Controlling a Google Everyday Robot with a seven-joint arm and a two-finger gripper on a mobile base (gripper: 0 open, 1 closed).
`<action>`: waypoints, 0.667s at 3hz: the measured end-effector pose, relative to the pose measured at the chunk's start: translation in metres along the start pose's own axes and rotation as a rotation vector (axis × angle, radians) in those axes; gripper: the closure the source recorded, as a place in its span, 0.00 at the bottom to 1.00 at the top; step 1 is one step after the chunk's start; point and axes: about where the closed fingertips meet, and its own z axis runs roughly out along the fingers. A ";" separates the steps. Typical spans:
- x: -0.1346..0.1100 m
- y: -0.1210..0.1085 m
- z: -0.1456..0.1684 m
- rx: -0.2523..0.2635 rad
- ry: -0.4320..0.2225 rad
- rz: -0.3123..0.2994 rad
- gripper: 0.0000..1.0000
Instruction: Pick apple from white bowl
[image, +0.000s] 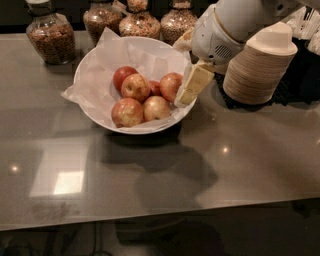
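The white bowl (95, 67) stands on the grey counter, lined with crinkled white paper, and holds several apples. The red-orange apple (170, 85) lies at the right side of the pile, next to a darker red apple (123, 75) at the back and paler apples (156, 108) in front. My gripper (191, 87), cream-coloured and angled down to the left, hangs over the bowl's right rim, just right of the red-orange apple. I cannot tell whether it touches the apple. It holds nothing that I can see.
A stack of tan disposable bowls (260, 65) stands right of the white bowl, behind my arm (225, 30). Glass jars of grains (50, 35) line the back edge. The counter's front edge runs along the bottom.
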 end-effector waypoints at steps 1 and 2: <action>0.006 -0.005 0.015 -0.001 0.031 -0.015 0.20; 0.011 -0.014 0.021 0.014 0.053 -0.026 0.20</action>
